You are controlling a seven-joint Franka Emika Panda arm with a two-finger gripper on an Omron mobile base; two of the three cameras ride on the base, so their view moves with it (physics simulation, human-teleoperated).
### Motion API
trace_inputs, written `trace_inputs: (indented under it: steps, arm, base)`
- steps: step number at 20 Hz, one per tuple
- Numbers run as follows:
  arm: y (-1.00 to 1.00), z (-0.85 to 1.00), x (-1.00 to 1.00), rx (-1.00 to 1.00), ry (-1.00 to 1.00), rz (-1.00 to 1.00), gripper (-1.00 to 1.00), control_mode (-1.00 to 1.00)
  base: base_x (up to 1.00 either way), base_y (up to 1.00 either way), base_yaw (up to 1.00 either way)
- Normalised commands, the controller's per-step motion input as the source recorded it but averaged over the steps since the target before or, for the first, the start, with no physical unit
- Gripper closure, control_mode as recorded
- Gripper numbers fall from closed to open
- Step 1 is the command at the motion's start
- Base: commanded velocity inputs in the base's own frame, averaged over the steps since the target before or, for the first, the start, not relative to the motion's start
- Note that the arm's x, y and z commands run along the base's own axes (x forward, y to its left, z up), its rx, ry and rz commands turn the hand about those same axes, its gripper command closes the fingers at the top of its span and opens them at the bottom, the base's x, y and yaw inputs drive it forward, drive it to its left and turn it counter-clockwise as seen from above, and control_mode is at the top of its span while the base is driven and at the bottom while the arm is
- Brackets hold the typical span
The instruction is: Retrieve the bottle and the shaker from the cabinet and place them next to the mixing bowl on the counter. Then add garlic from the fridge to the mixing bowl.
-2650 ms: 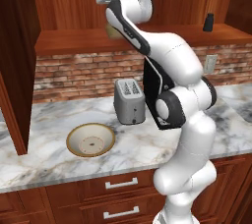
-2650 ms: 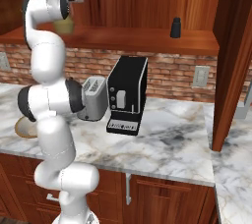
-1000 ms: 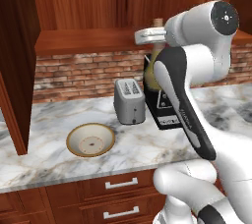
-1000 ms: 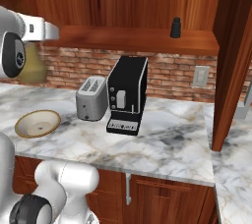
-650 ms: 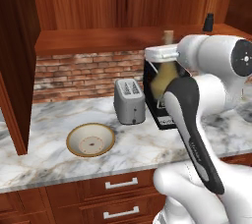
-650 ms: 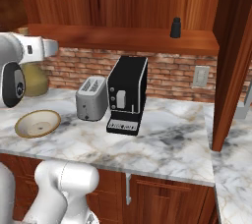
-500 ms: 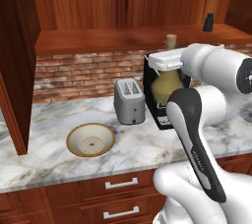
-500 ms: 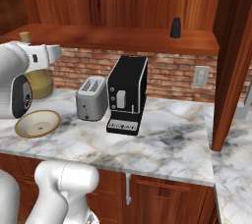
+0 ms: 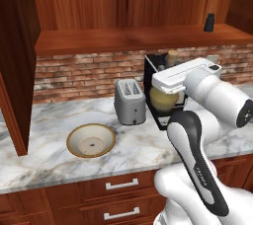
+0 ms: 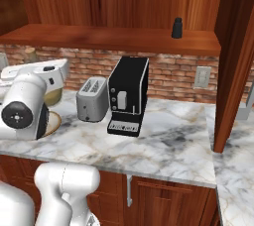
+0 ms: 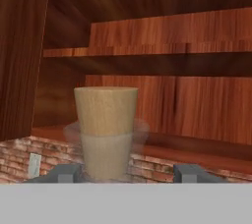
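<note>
Nearest us, our end effector (image 11: pixel 118 173) holds the bottle (image 9: pixel 164 98) upright, its cork (image 11: pixel 105 107) rising between the finger tips, so its long axis runs vertically. We carry it above the worktop (image 9: pixel 143 145), in front of the coffee machine (image 10: pixel 128 96). The mixing bowl (image 9: pixel 91 140) lies lower and to our left, beyond the toaster (image 9: pixel 129 101). Farthest, the shaker (image 9: pixel 209 22) waits on the cabinet (image 9: pixel 133 39) shelf. We read no clear labels

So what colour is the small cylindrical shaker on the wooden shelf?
Black; the small cylindrical shaker shows best in the right base view.
</note>
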Motion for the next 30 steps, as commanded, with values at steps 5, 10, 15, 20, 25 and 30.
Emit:
trace_inputs:
  steps: [5, 10, 15, 20, 25, 30]
  arm:
    - [0.0, -0.1, 0.0, 0.0, 0.03, 0.09, 1.0, -1.0]
    - [0.0, -0.22, 0.0, 0.0, 0.03, 0.1, 1.0, -1.0]
    - [0.0, -0.45, 0.0, 0.0, 0.0, 0.07, 1.0, -1.0]
    - [0.0, -0.54, 0.0, 0.0, 0.0, 0.04, 1.0, -1.0]
    - [0.07, -0.63, 0.02, 0.0, -0.04, 0.03, 1.0, -1.0]
    - [0.16, -0.68, 0.08, 0.0, -0.11, 0.01, 1.0, -1.0]
  base:
    - [0.0, 0.0, 0.0]
    - [0.0, 0.0, 0.0]
    - [0.0, 0.0, 0.0]
    - [0.0, 0.0, 0.0]
    - [0.0, 0.0, 0.0]
    - [0.0, 0.0, 0.0]
